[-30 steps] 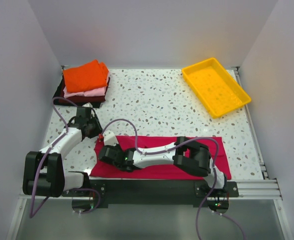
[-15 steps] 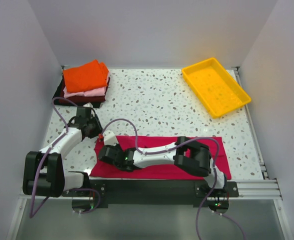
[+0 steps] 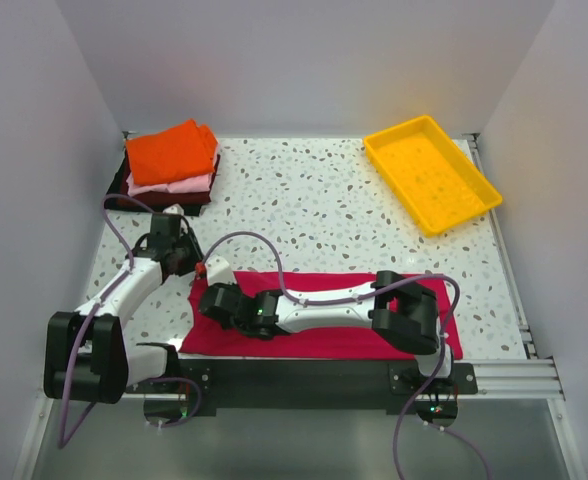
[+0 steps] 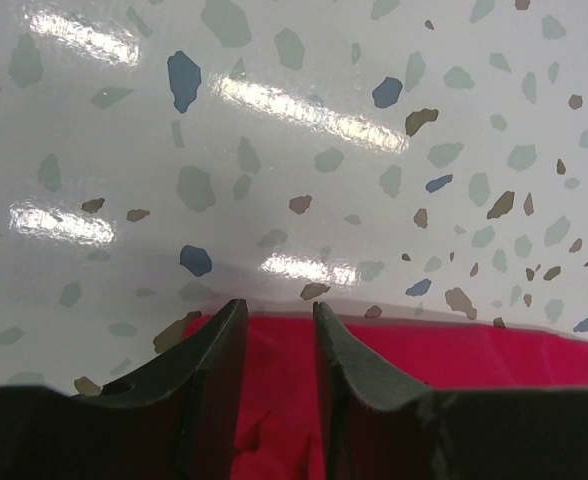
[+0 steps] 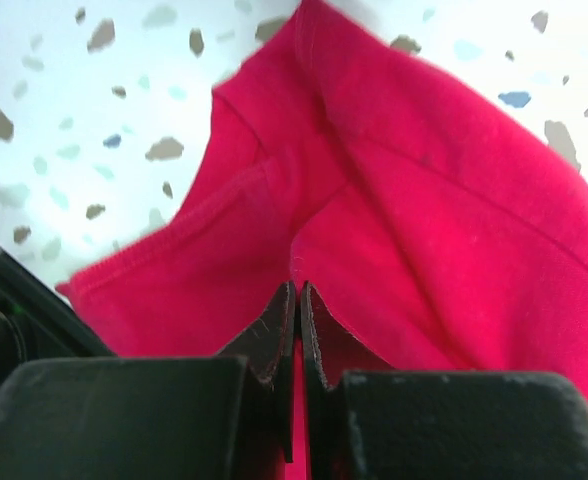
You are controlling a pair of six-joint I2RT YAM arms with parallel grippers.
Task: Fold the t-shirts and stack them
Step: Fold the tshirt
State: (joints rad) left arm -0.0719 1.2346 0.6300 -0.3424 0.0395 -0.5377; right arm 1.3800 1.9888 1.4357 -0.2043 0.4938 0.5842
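- A white worktop (image 3: 324,200) speckled with grey and brown chips sits inside plain pale walls.
- A crimson-magenta cloth t-shirt (image 3: 304,343) lies spread as a long band along the worktop's near edge, partly under the right arm.
- Well beyond the shirt's left end stands a stack of folded shirts: an orange cloth one (image 3: 171,152) on top, a pale pink one (image 3: 189,184) under it, then a dark maroon one (image 3: 164,197), and a black one at the bottom.
- Well beyond the shirt's right end lies a yellow rectangular plastic tray (image 3: 370,146), set at an angle.
- The right tool (image 5: 300,290) is at the shirt's left end, its jaws pressed together on a raised fold of the crimson cloth (image 5: 424,200).
- The left tool (image 4: 277,310) is at the shirt's far left edge, its jaws a narrow gap apart and their tips right at the hem, with crimson cloth (image 4: 454,350) showing between and beside them.
- The pictures do not show whether the left tool touches the cloth.
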